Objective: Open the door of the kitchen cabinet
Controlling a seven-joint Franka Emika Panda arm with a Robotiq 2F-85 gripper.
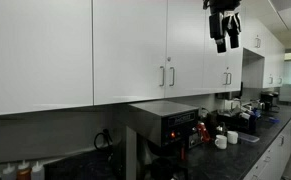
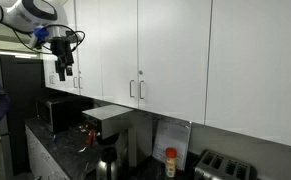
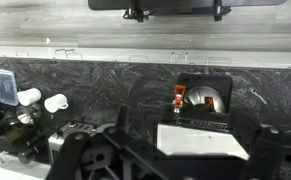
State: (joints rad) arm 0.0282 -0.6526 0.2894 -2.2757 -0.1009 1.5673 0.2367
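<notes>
The door (image 1: 185,45) is a narrow, tall white panel, shut flush with its neighbours. It also shows in an exterior view (image 2: 90,50). Its slim silver bar handle (image 1: 171,76) stands at its lower left edge, seen again in an exterior view (image 2: 81,82). The kitchen cabinet behind it is closed, so its inside is hidden. My gripper (image 1: 222,42) hangs in front of the cabinet row, out from the fronts, at about door height and clear of the handle. It also shows in an exterior view (image 2: 63,70). Its fingers are spread and empty. The wrist view shows the fingers (image 3: 175,165) and the counter, not the door.
A wider white door (image 1: 130,50) with its handle (image 1: 162,76) adjoins on the left. A black microwave (image 1: 170,120) stands below, a silver-topped coffee machine (image 3: 200,140) and white mugs (image 3: 30,97) on the dark counter. A toaster (image 2: 225,168) stands further along.
</notes>
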